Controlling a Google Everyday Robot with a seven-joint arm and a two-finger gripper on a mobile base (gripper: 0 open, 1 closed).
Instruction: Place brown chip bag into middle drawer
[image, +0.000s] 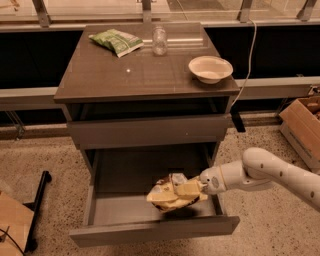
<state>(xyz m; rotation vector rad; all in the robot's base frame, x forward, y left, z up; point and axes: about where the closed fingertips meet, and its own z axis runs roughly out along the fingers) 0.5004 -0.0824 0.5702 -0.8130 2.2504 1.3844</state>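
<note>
– Brown chip bag (175, 195): state its position, then list every item by size, all referenced to the cabinet.

– Noted. Cabinet (145, 75): grey, flat top, drawer fronts without handles. Middle drawer (125, 210): stands open at the cabinet's front, with its grey floor exposed. The upper drawer panel (150, 131) above it is shut. Arm (280, 172): white, enters from the cabinet's right side and reaches over the open drawer's right wall. Cardboard box (302, 122): on the floor, well off to the cabinet's right.

– And the bag?

– Within the cabinet's open drawer, right of centre and toward the front panel. It is raised off the drawer floor, with its shadow beneath. Crumpled, pale yellow with a brown end.

– Items on the cabinet top?

– Bowl (210, 68): right side. Green snack bag (116, 41): rear left, lying flat. Glass jar (159, 40): rear centre, upright, apart from both.

– Claw?

– Gripper (199, 187): over the right half of the cabinet's open drawer, letting go of the bag's right end.
</note>
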